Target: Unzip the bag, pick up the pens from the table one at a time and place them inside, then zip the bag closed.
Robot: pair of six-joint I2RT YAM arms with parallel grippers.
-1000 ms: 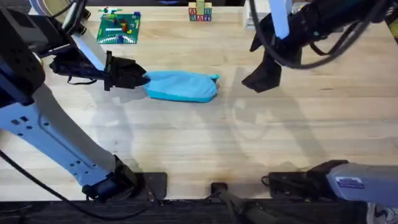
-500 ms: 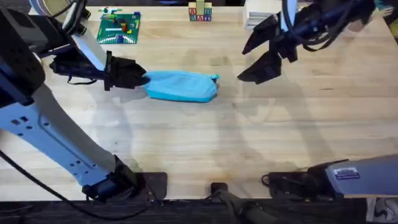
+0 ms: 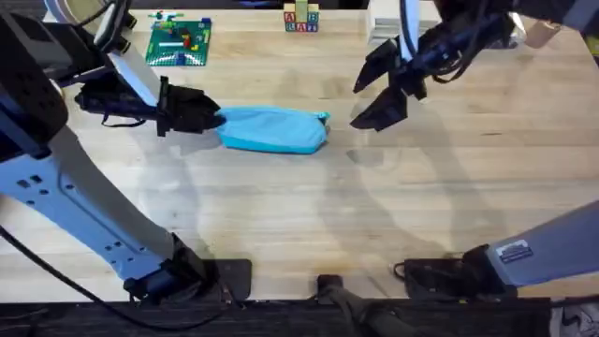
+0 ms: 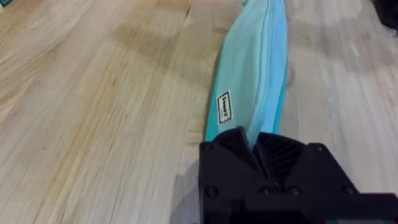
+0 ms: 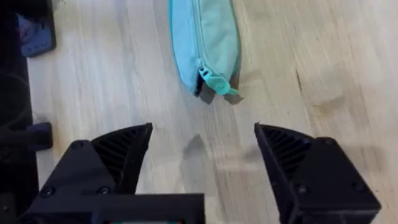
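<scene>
The light blue bag (image 3: 273, 128) lies flat on the wooden table (image 3: 309, 215), its zipper line running along its length. My left gripper (image 3: 213, 118) is shut on the bag's left end; in the left wrist view the fabric (image 4: 252, 81) is pinched between the black fingers. The zipper pull (image 5: 217, 84) sits at the bag's right end, with the zip (image 5: 200, 37) closed along the part I see. My right gripper (image 3: 367, 101) hovers open just right of that end, a little above the table, nothing between its fingers. The pens are out of view.
A green brick baseplate (image 3: 180, 41) with small bricks stands at the back left. Letter blocks (image 3: 300, 19) sit at the back middle, and a white object (image 3: 384, 23) is at the back right edge. Bare wood stretches across the front half.
My right gripper swung from pointing down right of the bag to leaning left toward the bag's zipper end, with its fingers spread. The left gripper and the bag have not moved.
</scene>
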